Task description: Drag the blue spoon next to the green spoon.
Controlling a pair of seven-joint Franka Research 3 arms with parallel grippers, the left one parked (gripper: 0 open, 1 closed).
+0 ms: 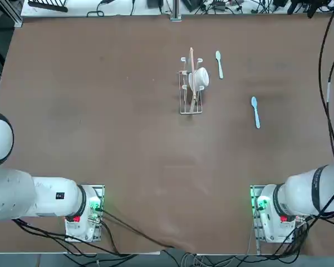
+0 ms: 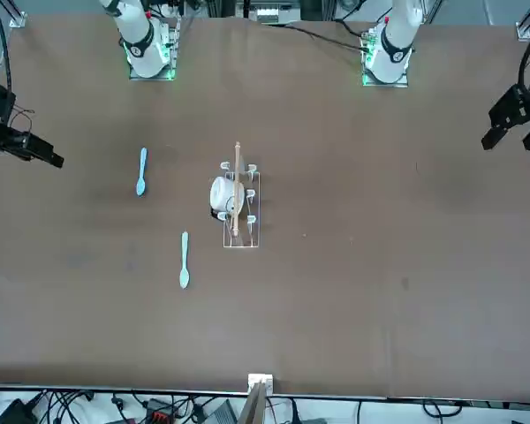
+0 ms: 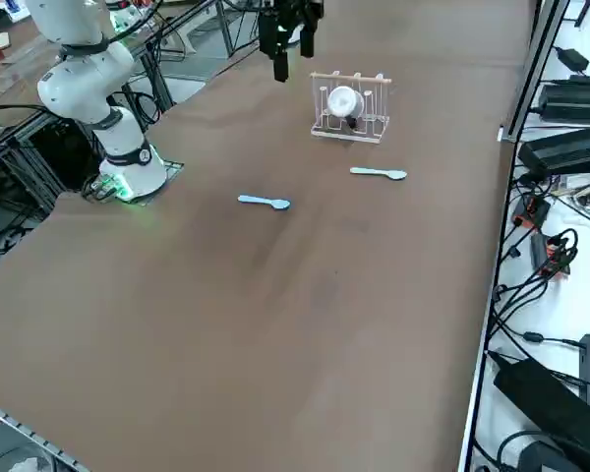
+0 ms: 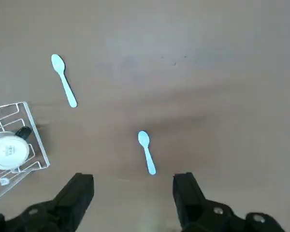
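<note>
Careful lowering right claw (image 4: 134,176), spread empty above bench (image 4: 232,121); could spin blue spoon (image 4: 143,139) short of green spoon (image 4: 58,65) if pressed off-centre

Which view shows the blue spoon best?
Right wrist view: the blue spoon appears whole and at its largest, below the open, raised right gripper. Top, front and right side views show it whole too, just smaller.

Brown tabletop (image 1: 133,156) — matte, pale bench (image 1: 128,8) beyond — cable-strewn, grey floor (image 1: 4,33)
</note>
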